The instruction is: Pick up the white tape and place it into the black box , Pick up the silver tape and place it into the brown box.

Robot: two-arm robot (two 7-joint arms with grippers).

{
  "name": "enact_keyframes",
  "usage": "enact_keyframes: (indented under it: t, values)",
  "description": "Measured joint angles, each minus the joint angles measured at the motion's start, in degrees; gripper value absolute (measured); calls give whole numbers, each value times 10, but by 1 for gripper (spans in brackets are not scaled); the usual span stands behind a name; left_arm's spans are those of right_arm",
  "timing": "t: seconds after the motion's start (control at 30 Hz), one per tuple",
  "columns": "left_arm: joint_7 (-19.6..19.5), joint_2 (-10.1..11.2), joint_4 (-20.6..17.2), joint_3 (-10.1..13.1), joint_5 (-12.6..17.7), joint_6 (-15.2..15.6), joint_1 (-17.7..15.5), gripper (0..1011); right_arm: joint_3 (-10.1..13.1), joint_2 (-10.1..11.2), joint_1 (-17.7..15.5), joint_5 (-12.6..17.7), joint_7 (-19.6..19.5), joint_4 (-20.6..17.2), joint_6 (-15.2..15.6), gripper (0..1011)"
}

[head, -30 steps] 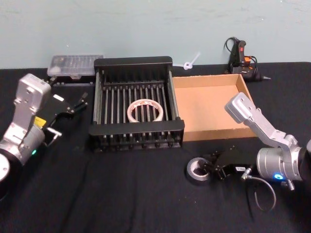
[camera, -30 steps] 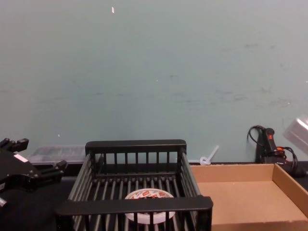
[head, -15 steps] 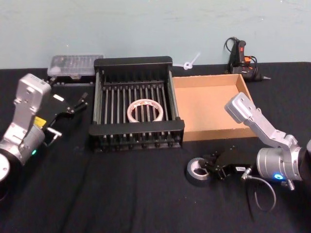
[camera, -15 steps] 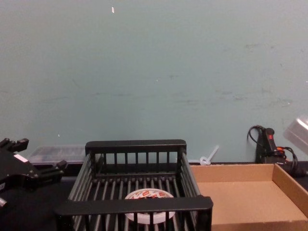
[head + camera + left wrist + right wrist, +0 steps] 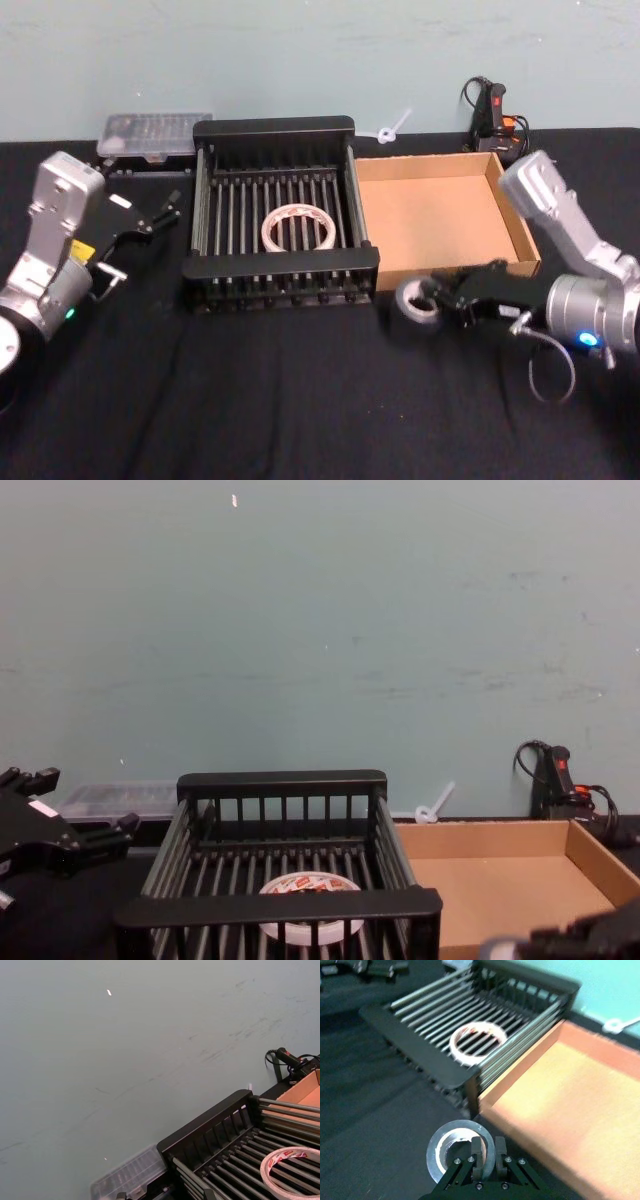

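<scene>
Pinched through its wall by the right gripper near the brown box, the silver tape looks stiff and light; left gripper idles, fingers spread.

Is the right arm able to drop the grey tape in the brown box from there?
Probably yes. The right pincer grips the grey tape just outside the brown box, whose low near wall and open top leave the way free.

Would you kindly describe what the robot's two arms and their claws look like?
Both arms have silver-grey metal links with boxy ends and a small light near the wrist, green on the left and blue on the right. The left claw and right claw are black with slim fingers. The left bears a yellow label; a thin grey cable loops below the right wrist.
</scene>
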Motion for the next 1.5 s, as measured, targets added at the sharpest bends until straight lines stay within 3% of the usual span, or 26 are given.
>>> enact_keyframes:
  t: [0.23,0.53,1.1,1.5]
  values:
    - [0,0,0,0,0,0,0,1001,15,-10,14,-6,-18,8,-15,169]
    - [0,0,0,0,0,0,0,1002,26,-41,49,-35,-47,45,-22,169]
    - [0,0,0,0,0,0,0,1001,26,-109,123,-94,-86,173,-24,169]
    - [0,0,0,0,0,0,0,1002,30,-117,127,-103,-87,184,-29,169]
